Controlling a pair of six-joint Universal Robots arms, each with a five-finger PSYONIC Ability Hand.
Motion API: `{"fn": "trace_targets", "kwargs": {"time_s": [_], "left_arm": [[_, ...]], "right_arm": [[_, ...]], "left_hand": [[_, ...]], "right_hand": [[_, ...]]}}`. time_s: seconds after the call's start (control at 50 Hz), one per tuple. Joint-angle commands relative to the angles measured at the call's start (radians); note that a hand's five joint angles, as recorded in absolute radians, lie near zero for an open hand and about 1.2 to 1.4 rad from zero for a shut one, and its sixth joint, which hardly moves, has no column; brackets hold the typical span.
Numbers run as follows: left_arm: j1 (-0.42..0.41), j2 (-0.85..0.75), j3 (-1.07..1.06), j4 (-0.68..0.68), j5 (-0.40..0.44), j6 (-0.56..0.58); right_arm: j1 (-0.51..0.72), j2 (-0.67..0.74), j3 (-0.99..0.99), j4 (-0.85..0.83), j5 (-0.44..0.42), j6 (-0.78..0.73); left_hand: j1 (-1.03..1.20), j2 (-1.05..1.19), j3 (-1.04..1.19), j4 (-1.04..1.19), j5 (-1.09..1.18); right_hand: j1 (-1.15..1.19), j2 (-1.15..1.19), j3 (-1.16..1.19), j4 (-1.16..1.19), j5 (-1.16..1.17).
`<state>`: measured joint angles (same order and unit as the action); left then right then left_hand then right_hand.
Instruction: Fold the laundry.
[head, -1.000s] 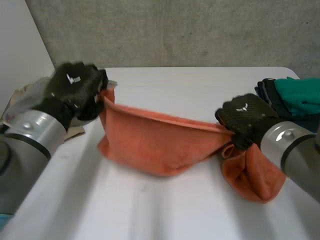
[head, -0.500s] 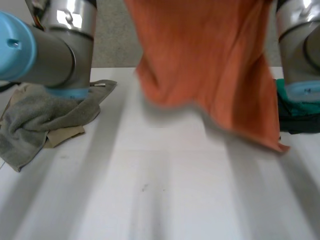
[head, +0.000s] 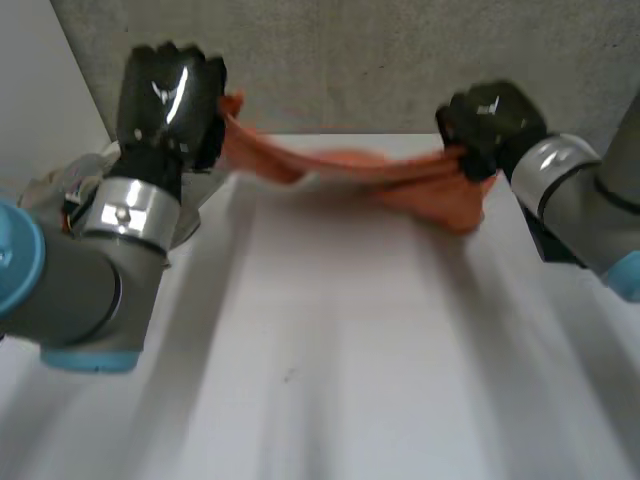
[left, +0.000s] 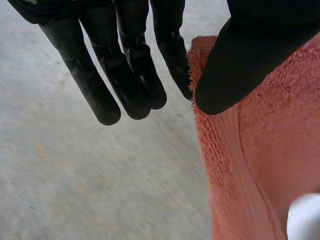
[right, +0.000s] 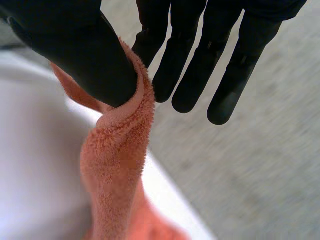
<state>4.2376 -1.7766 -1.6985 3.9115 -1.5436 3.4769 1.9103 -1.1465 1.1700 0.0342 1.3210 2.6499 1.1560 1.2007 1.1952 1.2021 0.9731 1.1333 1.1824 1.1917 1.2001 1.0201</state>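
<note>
An orange towel (head: 370, 175) hangs stretched in the air between my two hands, over the far part of the white table (head: 340, 340). My left hand (head: 168, 95) holds one end, pinching the towel's edge (left: 260, 150) between thumb and a finger. At the other end my right hand (head: 492, 118) pinches a bunched edge of the towel (right: 117, 155) between thumb and fingers. Both hands are raised near the table's far edge, and the towel sags a little toward the right.
A grey towel (head: 60, 185) lies at the table's left side behind my left arm. A grey concrete wall (head: 340, 60) rises behind the table. Dark cloth shows behind my right forearm (head: 545, 235).
Half a second ago the towel was lifted high and hung down as a sheet. It is now swung out toward the far edge and pulled long between both hands.
</note>
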Motion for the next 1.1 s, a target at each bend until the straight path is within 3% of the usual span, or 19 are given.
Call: {"fn": "trace_targets", "kwargs": {"time_s": [0.02, 0.08, 0.16, 0.24, 0.36, 0.56, 0.58, 0.62, 0.64, 0.86, 0.96, 1.1], "left_arm": [[0.004, 0.072, -0.052, -0.001, 0.026, -0.001], [0.001, 0.155, -0.044, -0.003, 0.028, -0.001], [-0.007, 0.255, -0.007, -0.001, 0.025, -0.009], [-0.008, 0.319, 0.046, -0.015, 0.023, -0.012], [-0.018, 0.284, 0.094, -0.099, 0.02, -0.018], [-0.044, 0.072, 0.06, -0.222, 0.013, -0.022], [-0.068, 0.047, 0.057, -0.251, 0.013, -0.03], [-0.091, 0.026, 0.057, -0.277, 0.011, -0.042], [-0.099, 0.017, 0.057, -0.293, 0.011, -0.05], [-0.12, -0.098, 0.088, -0.347, 0.025, -0.363], [-0.149, -0.19, 0.157, -0.392, 0.03, -0.527], [-0.203, -0.316, 0.269, -0.512, 0.097, -0.64]], "right_arm": [[-0.004, 0.022, 0.045, 0.012, 0.076, -0.054], [-0.005, -0.008, 0.046, 0.012, 0.13, -0.051], [0.0, -0.213, 0.027, 0.013, 0.21, -0.047], [-0.002, -0.304, -0.035, 0.015, 0.221, -0.047], [-0.01, -0.28, -0.139, 0.087, 0.205, -0.051], [-0.007, -0.027, -0.122, 0.116, 0.155, -0.05], [-0.005, -0.016, -0.107, 0.116, 0.156, -0.051], [0.016, -0.004, -0.06, 0.115, 0.156, -0.054], [0.027, -0.002, -0.046, 0.113, 0.153, -0.054], [0.101, -0.064, 0.071, 0.105, 0.155, -0.048], [0.133, -0.15, 0.088, 0.104, 0.156, -0.044], [0.177, -0.249, 0.091, 0.107, 0.158, -0.002]], "left_hand": [[0.24, 0.196, 0.201, 0.194, 0.249], [0.24, 0.196, 0.201, 0.194, 0.249], [0.24, 0.196, 0.201, 0.194, 0.249], [0.24, 0.196, 0.201, 0.194, 0.249], [0.24, 0.196, 0.201, 0.194, 0.249], [0.24, 0.196, 0.201, 0.194, 0.249], [-0.253, -0.298, -0.293, -0.3, -0.245], [-0.688, -0.733, -0.727, -0.734, -0.68], [-0.783, -0.828, -0.822, -0.829, -0.775], [-0.855, -0.899, -0.894, -0.901, -0.846], [-0.717, -0.761, -0.756, -0.763, -0.708], [-0.59, -0.635, -0.629, -0.636, -0.582]], "right_hand": [[0.263, 0.214, 0.205, 0.196, 0.202], [0.263, 0.214, 0.205, 0.196, 0.202], [0.263, 0.214, 0.205, 0.196, 0.202], [0.263, 0.214, 0.205, 0.196, 0.202], [0.263, 0.214, 0.205, 0.196, 0.202], [0.263, 0.214, 0.205, 0.196, 0.202], [0.263, 0.214, 0.205, 0.196, 0.202], [0.263, 0.214, 0.205, 0.196, 0.202], [0.263, 0.214, 0.205, 0.196, 0.202], [0.263, 0.214, 0.205, 0.196, 0.202], [0.263, 0.214, 0.205, 0.196, 0.202], [0.263, 0.214, 0.205, 0.196, 0.202]]}}
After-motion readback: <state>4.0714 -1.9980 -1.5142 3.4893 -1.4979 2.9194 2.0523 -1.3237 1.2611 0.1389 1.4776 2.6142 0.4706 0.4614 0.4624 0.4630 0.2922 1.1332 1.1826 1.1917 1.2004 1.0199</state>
